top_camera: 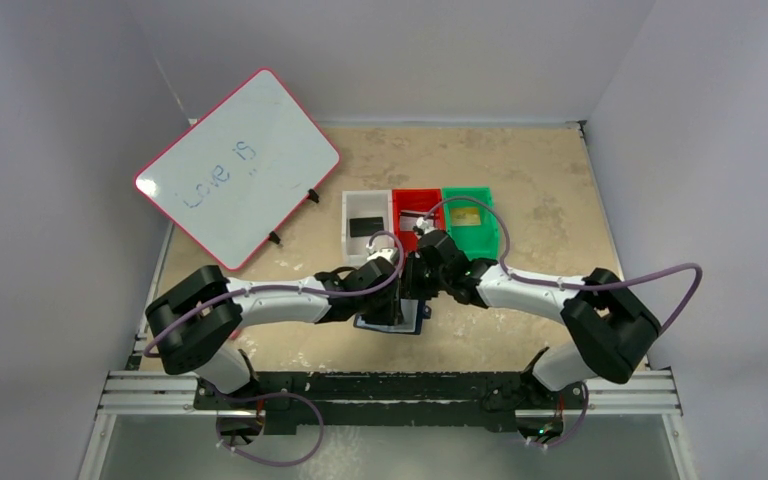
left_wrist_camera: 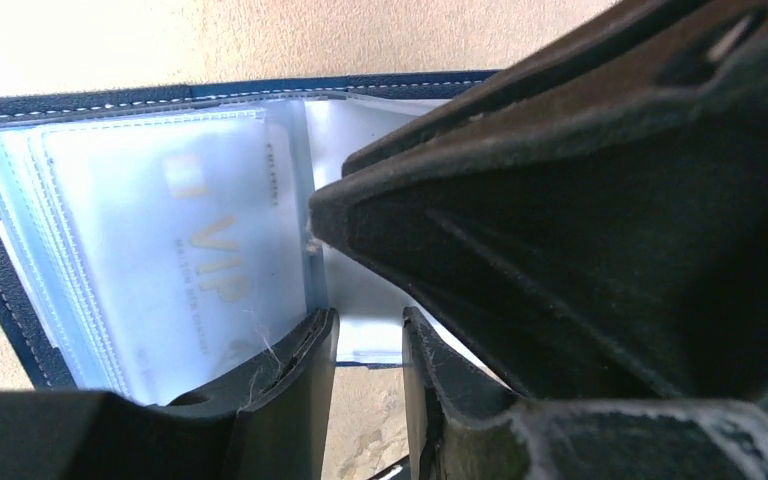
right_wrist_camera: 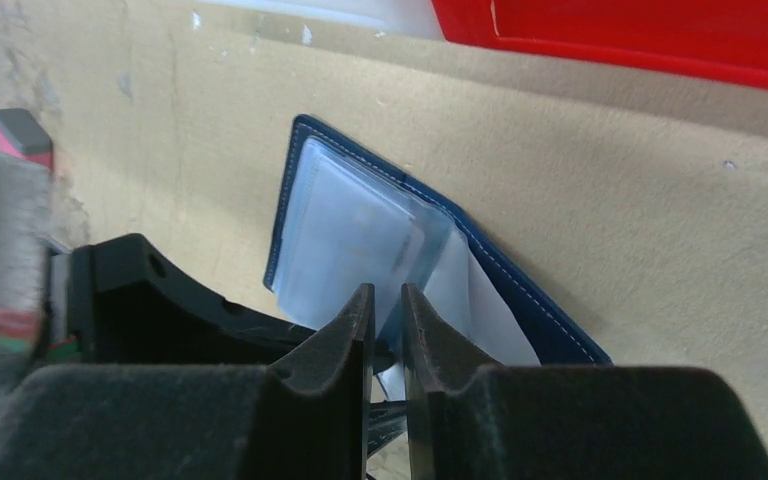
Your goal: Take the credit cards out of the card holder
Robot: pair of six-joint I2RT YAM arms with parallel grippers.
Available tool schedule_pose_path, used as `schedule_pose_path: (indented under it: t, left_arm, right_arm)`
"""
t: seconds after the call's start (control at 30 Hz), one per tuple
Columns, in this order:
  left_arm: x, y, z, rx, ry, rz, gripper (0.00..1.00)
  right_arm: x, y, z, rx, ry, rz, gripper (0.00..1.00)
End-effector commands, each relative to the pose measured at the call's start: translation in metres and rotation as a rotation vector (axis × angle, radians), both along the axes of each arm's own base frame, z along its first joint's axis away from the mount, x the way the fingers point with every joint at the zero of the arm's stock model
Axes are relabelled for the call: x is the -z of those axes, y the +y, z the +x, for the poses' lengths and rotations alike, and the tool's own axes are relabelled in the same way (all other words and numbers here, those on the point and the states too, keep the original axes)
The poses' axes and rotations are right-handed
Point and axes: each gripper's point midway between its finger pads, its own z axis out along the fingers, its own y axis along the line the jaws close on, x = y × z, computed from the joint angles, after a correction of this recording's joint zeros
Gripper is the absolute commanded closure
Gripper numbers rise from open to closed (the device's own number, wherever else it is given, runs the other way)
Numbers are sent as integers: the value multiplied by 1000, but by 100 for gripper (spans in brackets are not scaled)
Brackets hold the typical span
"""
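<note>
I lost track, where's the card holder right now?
The card holder lies open on the table, centre near edge in the top view, between both grippers, just in front of the red bin.

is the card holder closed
No, the card holder lies open, its clear pockets showing a VIP card.

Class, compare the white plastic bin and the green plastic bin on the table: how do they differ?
The white plastic bin holds a black card; the green plastic bin holds a gold-tan card. White ends the row on the left, green on the right. Both are open-topped and flank the red bin.
</note>
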Motion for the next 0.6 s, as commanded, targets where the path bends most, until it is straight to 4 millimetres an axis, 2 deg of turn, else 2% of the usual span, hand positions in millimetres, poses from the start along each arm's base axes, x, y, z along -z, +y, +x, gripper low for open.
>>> schedule_pose_path:
  t: [0.0, 0.13, 0.27, 0.43, 0.57]
  left_arm:
    - [-13, -1, 8, -35, -50, -22, 70]
    - [-30, 4, 20, -97, -113, -43, 71]
    - [-51, 13, 31, -157, -183, -54, 70]
    - [-70, 50, 47, -320, -289, -16, 68]
    - [-69, 70, 46, -370, -303, 20, 65]
  right_arm:
    - [0, -4, 0, 46, -11, -52, 82]
    - [12, -21, -4, 71, -4, -125, 81]
    - [16, -22, -8, 49, -2, -123, 79]
    - [19, -20, -12, 51, 15, -103, 79]
    - [20, -19, -17, 38, 28, -88, 79]
